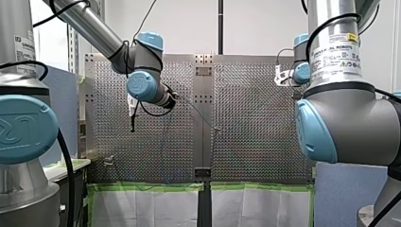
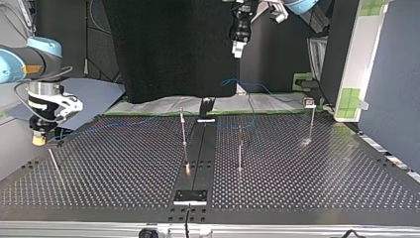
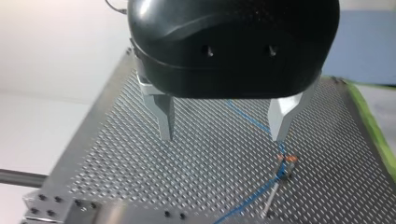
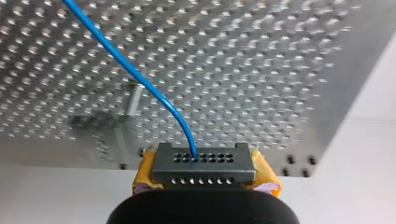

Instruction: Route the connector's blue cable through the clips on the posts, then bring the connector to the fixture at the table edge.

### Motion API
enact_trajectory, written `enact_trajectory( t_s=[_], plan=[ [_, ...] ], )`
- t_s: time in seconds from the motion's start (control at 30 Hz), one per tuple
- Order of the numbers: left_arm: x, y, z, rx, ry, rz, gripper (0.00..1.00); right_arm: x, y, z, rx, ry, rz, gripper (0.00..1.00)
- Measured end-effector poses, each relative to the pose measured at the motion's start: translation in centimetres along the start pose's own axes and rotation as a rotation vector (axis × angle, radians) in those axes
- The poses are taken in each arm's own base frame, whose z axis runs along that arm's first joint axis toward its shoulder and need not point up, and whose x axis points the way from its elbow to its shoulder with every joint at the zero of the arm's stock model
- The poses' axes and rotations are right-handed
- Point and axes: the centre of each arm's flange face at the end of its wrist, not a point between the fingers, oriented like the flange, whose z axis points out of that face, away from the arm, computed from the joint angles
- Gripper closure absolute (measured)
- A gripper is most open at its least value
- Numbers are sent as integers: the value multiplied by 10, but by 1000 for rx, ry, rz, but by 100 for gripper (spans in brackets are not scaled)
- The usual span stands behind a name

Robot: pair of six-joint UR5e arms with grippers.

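Observation:
The grey connector (image 4: 204,169) sits between the yellow pads (image 4: 145,175) of my right gripper (image 4: 204,161), which is shut on it. The blue cable (image 4: 135,74) leaves the connector and runs off over the perforated table. At the top view's left, my right gripper (image 2: 38,139) hangs low by the table's side edge, next to a leaning post (image 2: 54,166). The cable (image 2: 143,119) runs from there to a post (image 2: 183,130) in the middle. My left gripper (image 3: 223,135) is open and empty, high above the table (image 2: 238,47). Below it the cable passes a post's clip (image 3: 283,161).
Two more posts (image 2: 240,146) (image 2: 312,121) stand at the top view's right half. A black block (image 2: 190,197) sits at the table's near edge and another (image 2: 206,106) at its far edge. Green tape and white cloth (image 1: 151,203) line one edge.

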Motion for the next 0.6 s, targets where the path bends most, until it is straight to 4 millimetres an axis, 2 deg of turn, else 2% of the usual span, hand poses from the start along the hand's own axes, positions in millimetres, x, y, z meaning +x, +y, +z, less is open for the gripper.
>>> enact_trajectory(
  t_s=[0.13, 0.23, 0.33, 0.6],
  plan=[
    [-7, 1, -6, 32, -38, -41, 1, 19, 4, -6, 8, 24, -14, 100],
    [-16, 1, -7, 43, -77, -66, 1, 22, 6, -7, 11, 28, -18, 100],
    [-23, 0, -8, 48, -106, -81, 1, 15, 9, -5, 9, 12, -19, 100],
    [-27, 0, -8, 49, -120, -87, 1, -20, 18, 4, 2, -67, -18, 100]
  ],
)
